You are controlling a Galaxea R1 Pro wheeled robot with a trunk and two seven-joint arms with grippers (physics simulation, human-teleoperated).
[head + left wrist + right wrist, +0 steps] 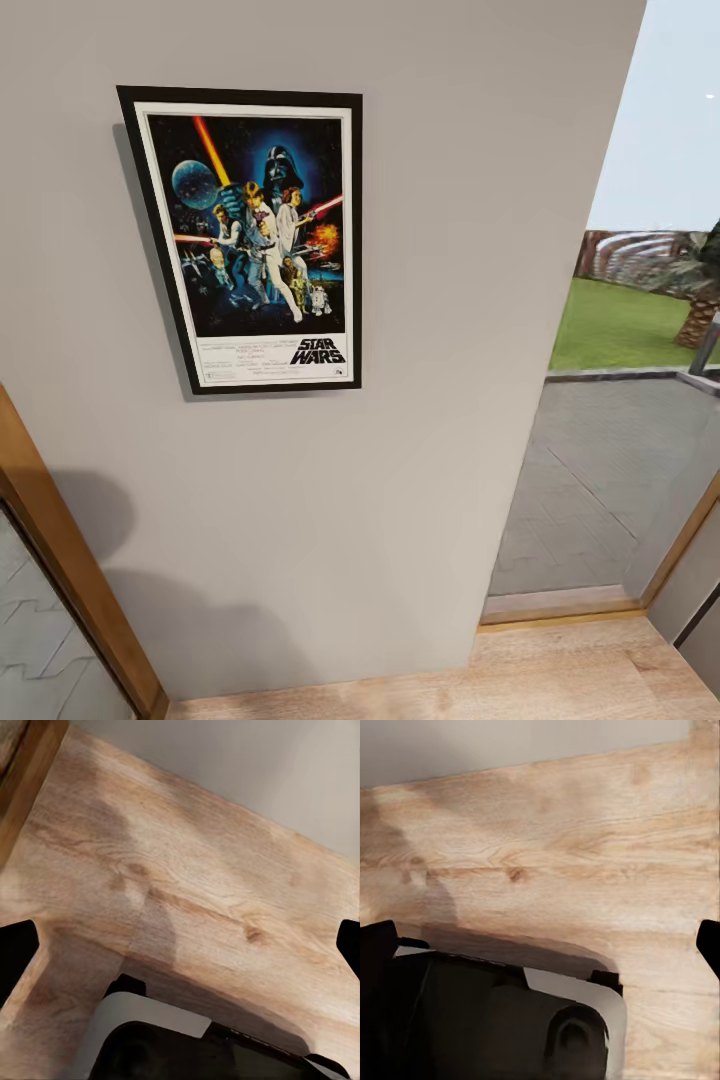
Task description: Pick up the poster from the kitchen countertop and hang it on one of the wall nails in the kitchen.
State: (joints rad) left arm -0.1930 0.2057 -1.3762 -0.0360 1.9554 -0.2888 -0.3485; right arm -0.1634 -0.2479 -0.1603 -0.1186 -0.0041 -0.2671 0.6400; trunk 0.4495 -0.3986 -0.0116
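The poster hangs flat against the grey wall, upright with a slight lean that may be only the camera's angle, its black frame casting a thin shadow down its left side; no nail is visible, so whatever holds it is hidden behind the frame. Judged from this, the hanging step looks done or very nearly so, and the sensible thing now is to check that the frame sits steady and to leave it untouched, keeping both arms low and away from it. Below the poster the wall runs bare down to the wooden floor, which gives plenty of free room beneath the frame. To the poster's right the wall ends at a vertical edge, beyond which a glass opening shows paving and grass outside; to its lower left a wooden door frame slants across the corner, so any backing away should mind both. In the wrist views each arm points down at the floor planks near the wall's foot, with the robot's own white and black body below: the left gripper and the right gripper both show dark fingertips set wide apart at the picture edges, holding nothing.
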